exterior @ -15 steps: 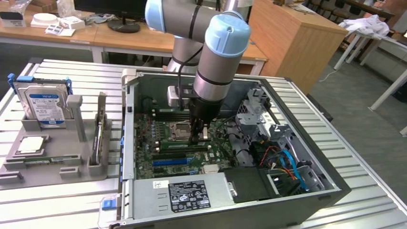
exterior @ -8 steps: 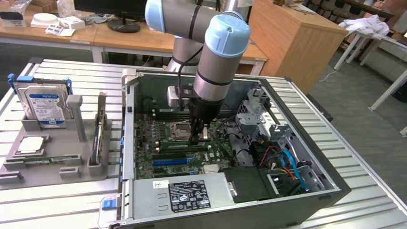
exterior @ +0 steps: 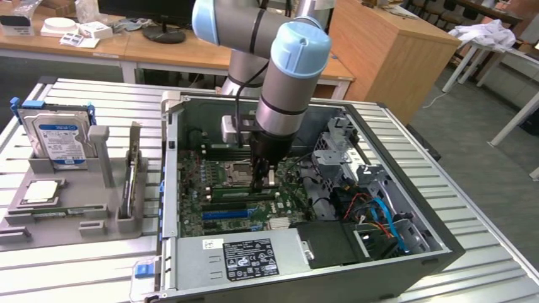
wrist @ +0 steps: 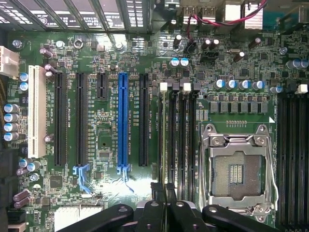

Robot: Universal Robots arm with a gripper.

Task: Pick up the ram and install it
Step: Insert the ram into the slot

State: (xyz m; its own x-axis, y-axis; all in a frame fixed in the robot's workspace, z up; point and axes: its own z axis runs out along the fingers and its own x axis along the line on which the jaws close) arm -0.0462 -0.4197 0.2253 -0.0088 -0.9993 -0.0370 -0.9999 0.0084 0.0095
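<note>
Hand (exterior: pixel 266 182) closed on what appears to be the thin, edge-on ram (wrist: pixel 164 186), low over the slots (wrist: pixel 176 130) beside the socket (wrist: pixel 236 169). Risk: a tilted or offset ram may jam against slot walls.

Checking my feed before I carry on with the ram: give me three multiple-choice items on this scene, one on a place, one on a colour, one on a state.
1. Where is the gripper?
A raised high above the case
B down inside the open case, over the motherboard
C outside the case

2. The long slot standing between black ones is:
A red
B blue
C yellow

3. The processor socket is:
A empty
B filled with a chip
C under a fan

Key: 1 B, it hangs low over the board beside the socket. 2 B, it stands out blue in the wrist view. 3 A, bare contacts show inside its metal frame.
</note>
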